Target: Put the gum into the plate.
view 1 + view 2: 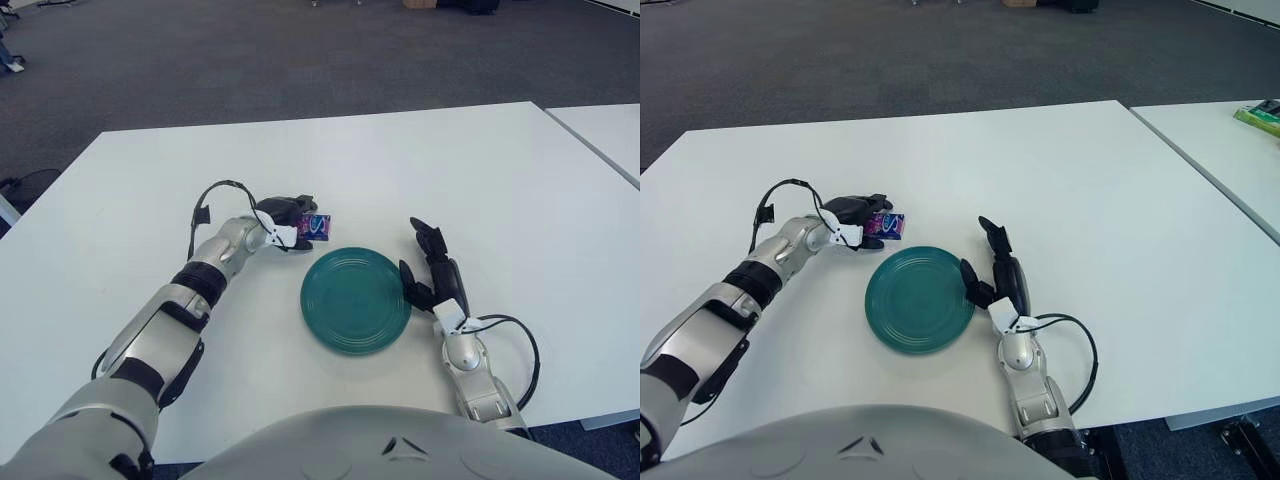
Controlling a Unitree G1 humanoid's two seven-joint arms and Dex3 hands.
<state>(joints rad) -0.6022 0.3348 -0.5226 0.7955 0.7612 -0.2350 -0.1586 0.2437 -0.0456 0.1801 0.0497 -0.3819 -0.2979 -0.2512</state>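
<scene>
A small purple and blue gum pack point(317, 226) lies between the open fingers and thumb of my left hand point(296, 222), not yet gripped. The hand shows just beyond the far left rim of the teal plate point(355, 299), which lies on the white table in front of me. The gum also shows in the right eye view point(885, 225), to the upper left of the plate point(919, 298). I cannot tell whether the pack touches the table. My right hand point(428, 262) shows at the plate's right edge, fingers spread and holding nothing.
The white table point(400, 170) stretches far behind the plate. A second white table point(1220, 150) stands at the right, with a green object point(1262, 116) on its far edge. Cables loop beside both wrists.
</scene>
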